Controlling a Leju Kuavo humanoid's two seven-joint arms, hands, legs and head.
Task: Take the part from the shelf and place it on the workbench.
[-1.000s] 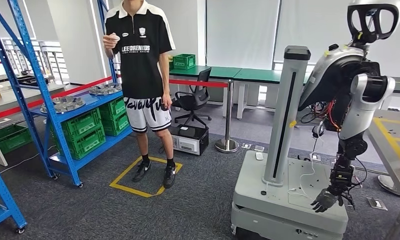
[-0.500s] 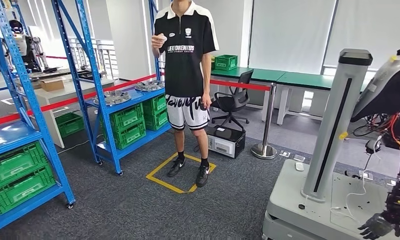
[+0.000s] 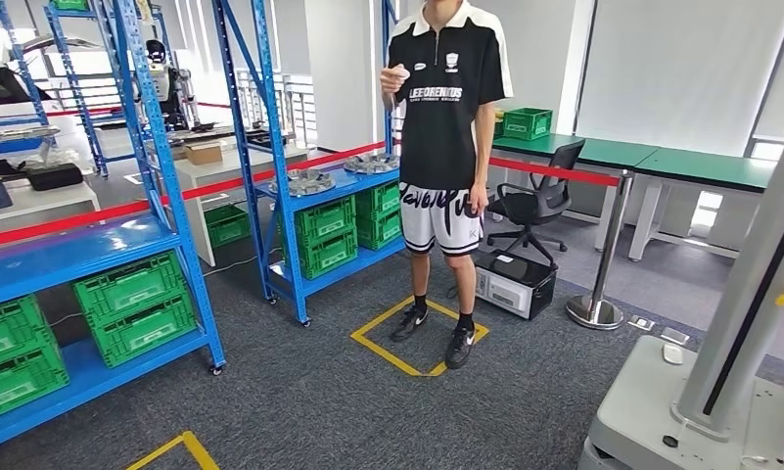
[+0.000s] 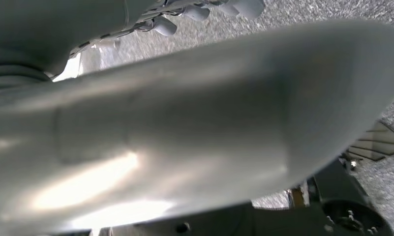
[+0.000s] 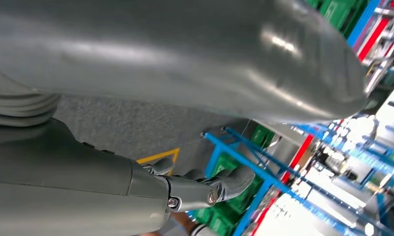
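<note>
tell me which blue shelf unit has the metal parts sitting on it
The farther blue shelf unit, beside the person: two metal parts lie on its upper level. The nearer unit's blue level carries none, with green crates below.

Two round silvery metal parts (image 3: 306,181) (image 3: 371,164) lying flat, side by side, on blue shelf (image 3: 344,181) at about eleven o'clock, above green crates.
</note>
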